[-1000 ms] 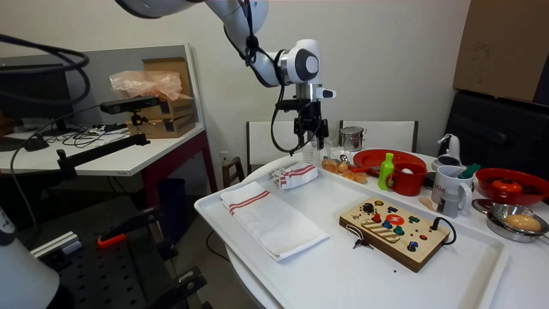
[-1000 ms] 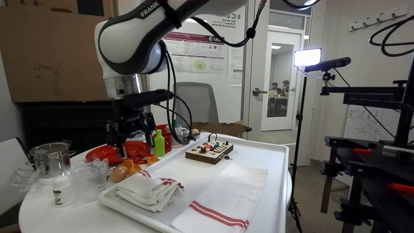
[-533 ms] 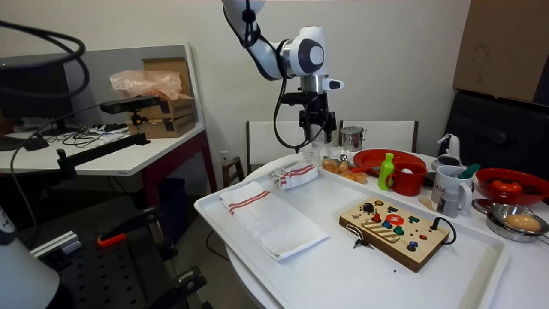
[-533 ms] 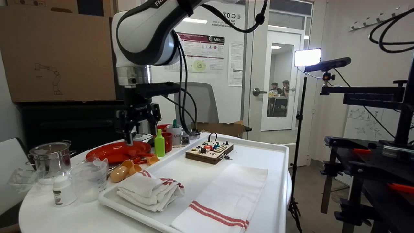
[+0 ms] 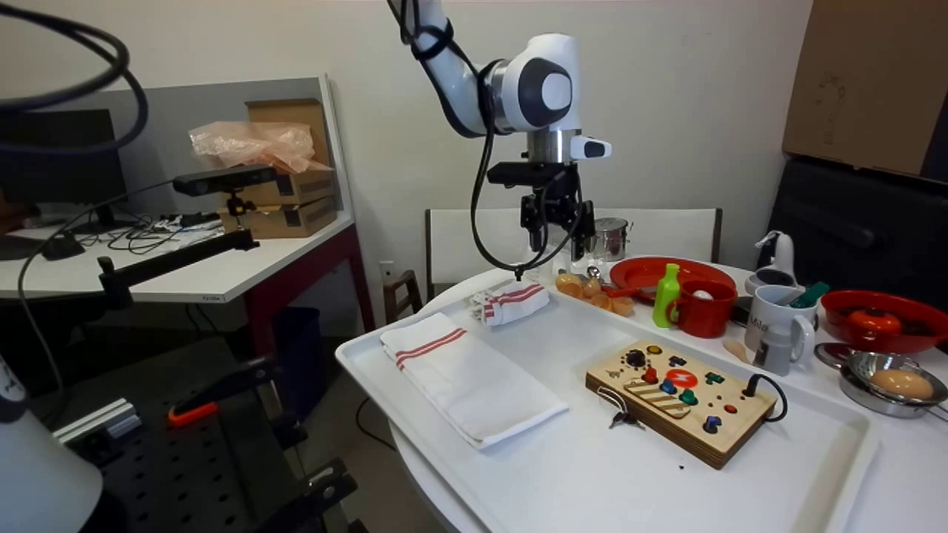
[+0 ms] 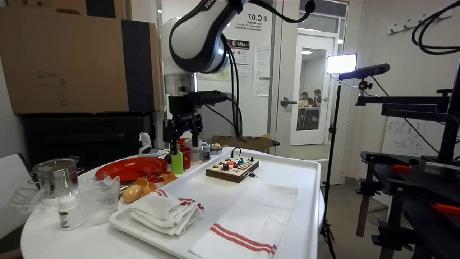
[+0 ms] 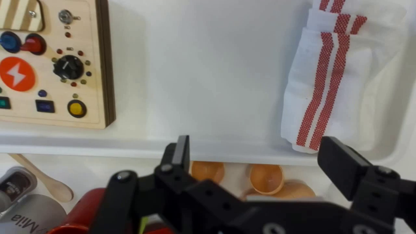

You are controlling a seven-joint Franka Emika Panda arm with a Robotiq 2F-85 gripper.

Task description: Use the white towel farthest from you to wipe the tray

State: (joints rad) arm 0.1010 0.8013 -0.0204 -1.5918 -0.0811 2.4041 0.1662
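The white towel is a small folded bundle with red stripes, lying in a corner of the tray. It also shows in the other-angle exterior view and at the right in the wrist view. The large white tray shows too in an exterior view and the wrist view. My gripper is open and empty, pointing down, raised above the tray's rim and the eggshells. It shows in an exterior view and the wrist view, where one finger overlaps the towel's end without visible contact.
A larger flat towel and a wooden board with knobs lie on the tray. Beside the rim stand orange eggshells, a green bottle, a red mug, a red plate and a clear cup.
My open gripper has moved sideways along the tray's rim, away from the clear cup and towards the green bottle. The towels, board and tray have not moved.
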